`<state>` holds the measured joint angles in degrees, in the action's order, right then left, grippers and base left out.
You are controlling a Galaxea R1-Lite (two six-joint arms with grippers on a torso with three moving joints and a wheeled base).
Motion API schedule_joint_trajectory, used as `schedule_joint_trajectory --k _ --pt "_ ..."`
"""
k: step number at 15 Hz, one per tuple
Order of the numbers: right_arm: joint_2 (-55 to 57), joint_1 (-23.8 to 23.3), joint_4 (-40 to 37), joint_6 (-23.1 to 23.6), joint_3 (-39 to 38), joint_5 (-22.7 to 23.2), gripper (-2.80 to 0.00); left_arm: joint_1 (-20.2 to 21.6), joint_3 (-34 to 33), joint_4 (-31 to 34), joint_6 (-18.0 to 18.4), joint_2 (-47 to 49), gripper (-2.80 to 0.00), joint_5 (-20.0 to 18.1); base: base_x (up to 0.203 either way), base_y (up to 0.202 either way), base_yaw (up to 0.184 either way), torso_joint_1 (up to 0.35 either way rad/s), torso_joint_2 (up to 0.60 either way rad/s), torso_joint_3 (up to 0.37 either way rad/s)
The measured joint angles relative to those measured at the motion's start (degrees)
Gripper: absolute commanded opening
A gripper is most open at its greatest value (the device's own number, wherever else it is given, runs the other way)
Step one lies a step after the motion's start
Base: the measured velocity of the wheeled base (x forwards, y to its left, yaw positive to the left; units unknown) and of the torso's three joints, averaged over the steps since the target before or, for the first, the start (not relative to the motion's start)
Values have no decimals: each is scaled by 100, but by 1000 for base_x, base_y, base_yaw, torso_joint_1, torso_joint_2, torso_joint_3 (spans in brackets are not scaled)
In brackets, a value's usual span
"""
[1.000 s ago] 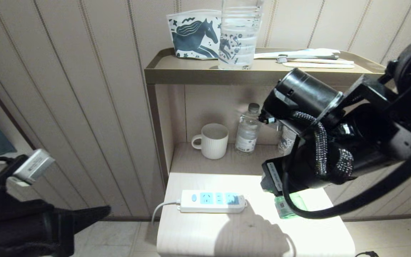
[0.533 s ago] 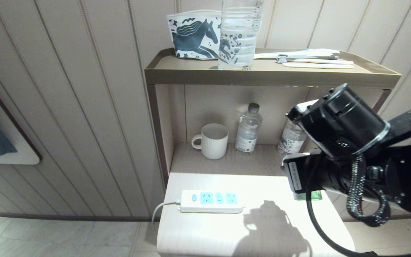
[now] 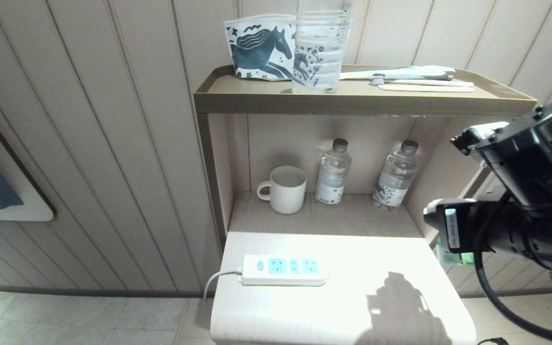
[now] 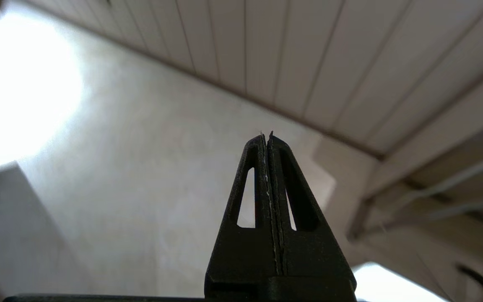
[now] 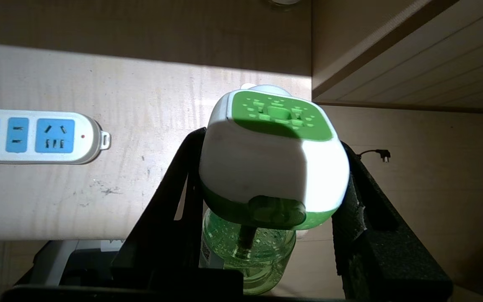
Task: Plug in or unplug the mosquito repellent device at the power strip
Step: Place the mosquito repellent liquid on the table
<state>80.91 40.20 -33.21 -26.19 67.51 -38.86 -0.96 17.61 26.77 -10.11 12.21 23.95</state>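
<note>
Green-and-white mosquito repellent device (image 5: 273, 167) sat clamped between the right gripper (image 5: 266, 197) fingers, carried off past the table's right edge since a second ago, well apart from the power strip (image 3: 284, 270), whose sockets were all empty. Unplug looked done. Left gripper (image 4: 268, 201), fingers pressed together and empty, had left the head view.

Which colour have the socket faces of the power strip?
Light blue, on the white power strip; the head view shows them best.
</note>
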Motion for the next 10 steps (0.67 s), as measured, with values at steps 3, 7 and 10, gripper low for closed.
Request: schedule_joint_trajectory --k 3,7,10 --pt "-299 -115 320 -12 -482 -24 -280 107 -809 -1350 872 -836 -280 -425 0 0 0 0 0 0" --pt "-838 -135 1639 398 -1617 -169 -280 134 -1362 -2214 1226 -1150 -280 -1768 0 0 0 0 0 0" --pt "-1052 133 3118 1163 -2660 -378 -280 137 -1529 -2137 1125 -1206 -280 -2370 0 0 0 0 0 0"
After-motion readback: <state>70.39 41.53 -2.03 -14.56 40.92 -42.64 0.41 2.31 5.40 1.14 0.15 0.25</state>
